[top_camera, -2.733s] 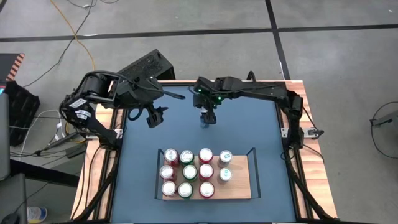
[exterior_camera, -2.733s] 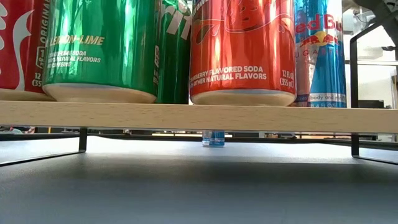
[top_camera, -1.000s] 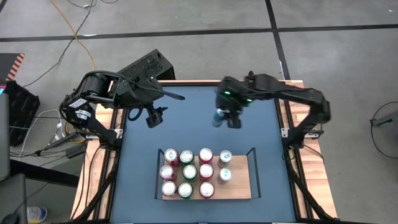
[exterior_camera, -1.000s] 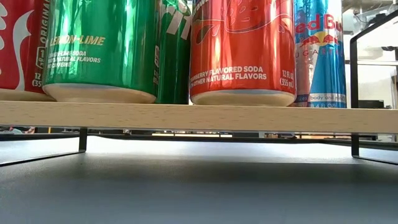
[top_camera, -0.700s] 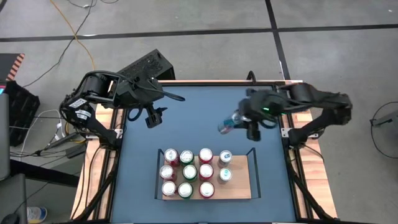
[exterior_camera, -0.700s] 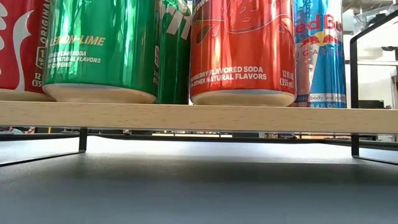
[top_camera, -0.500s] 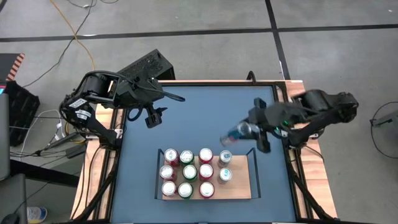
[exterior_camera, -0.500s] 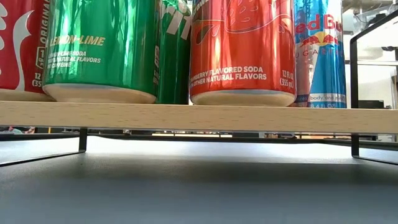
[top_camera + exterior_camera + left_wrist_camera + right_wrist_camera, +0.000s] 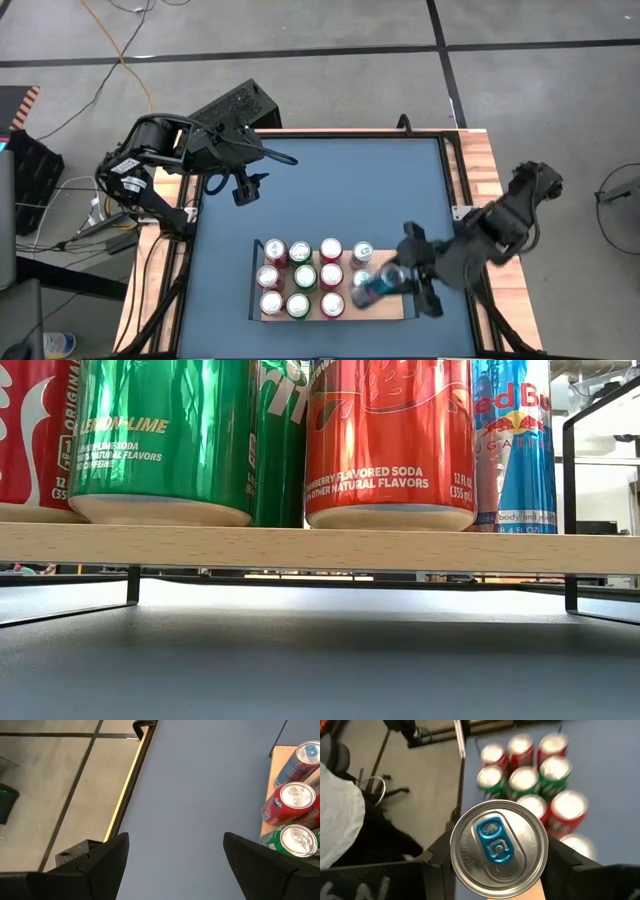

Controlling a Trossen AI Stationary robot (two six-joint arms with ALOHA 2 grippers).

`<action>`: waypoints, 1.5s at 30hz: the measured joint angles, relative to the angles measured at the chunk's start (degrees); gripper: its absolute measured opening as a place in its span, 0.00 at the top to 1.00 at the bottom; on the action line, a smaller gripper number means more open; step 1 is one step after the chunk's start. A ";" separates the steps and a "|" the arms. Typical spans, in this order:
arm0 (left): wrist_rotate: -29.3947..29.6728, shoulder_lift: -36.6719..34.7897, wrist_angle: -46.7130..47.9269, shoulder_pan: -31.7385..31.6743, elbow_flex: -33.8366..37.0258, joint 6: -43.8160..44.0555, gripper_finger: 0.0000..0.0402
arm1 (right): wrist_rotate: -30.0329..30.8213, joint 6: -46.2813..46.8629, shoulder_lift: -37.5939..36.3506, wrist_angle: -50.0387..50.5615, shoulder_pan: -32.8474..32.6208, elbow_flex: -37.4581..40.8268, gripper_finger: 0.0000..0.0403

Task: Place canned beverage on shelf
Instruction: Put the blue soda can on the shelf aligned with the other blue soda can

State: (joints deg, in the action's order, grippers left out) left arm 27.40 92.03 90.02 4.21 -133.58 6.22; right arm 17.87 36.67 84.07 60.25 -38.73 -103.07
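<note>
The light-wood shelf [image 9: 388, 312] stands on the blue table near its front edge, carrying several red, green and blue cans [image 9: 300, 277] upright in rows. The low view shows those cans [image 9: 390, 440] standing on the shelf board [image 9: 320, 547]. My right gripper [image 9: 396, 277] is over the shelf's right part, shut on a blue-tabbed silver can [image 9: 497, 847] that shows tilted in the high view [image 9: 370, 288]. My left gripper [image 9: 245, 186] hangs open over the table's far left, its fingers [image 9: 107, 857] wide apart with nothing between them. My right gripper pinches the can's side wall [image 9: 454, 862] between its two fingers, one on each side just below the rim. The fingers slant down from the table's right side. The can is tilted, its top toward the wrist and its bottom toward the shelved cans [image 9: 530, 775].
Thin black rails [image 9: 408, 250] stand at the shelf's short ends. Bare wood remains on the shelf's right part. Wooden strips [image 9: 478, 160] edge the blue tabletop. A black case [image 9: 235, 105] lies beyond the far left corner.
My right gripper has swung with the can from the table's far middle toward the right edge, then toward the near edge, ending over the shelf's right part. The wrist has rolled and the can has tipped over to a slant. The left arm has kept still.
</note>
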 joint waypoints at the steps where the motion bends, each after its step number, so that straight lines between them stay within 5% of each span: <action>1: 0.00 0.00 0.00 -0.02 0.00 0.02 0.23 | 0.06 1.67 0.88 -0.17 -0.91 0.00 0.51; 12: -3.09 0.00 0.00 0.34 0.00 9.45 0.23 | -0.20 11.55 8.62 3.99 -6.72 0.04 0.51; 28: -2.78 0.00 -1.42 8.68 0.00 22.15 0.23 | -3.41 7.81 21.31 3.31 -5.39 0.04 0.51; 45: 1.69 0.00 -1.42 20.46 0.00 32.57 0.23 | -2.98 3.31 23.11 4.83 -1.75 -3.08 0.51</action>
State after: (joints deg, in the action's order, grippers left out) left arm 29.08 92.03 88.60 24.67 -133.58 38.79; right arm 14.89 39.99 107.18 65.08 -40.48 -106.15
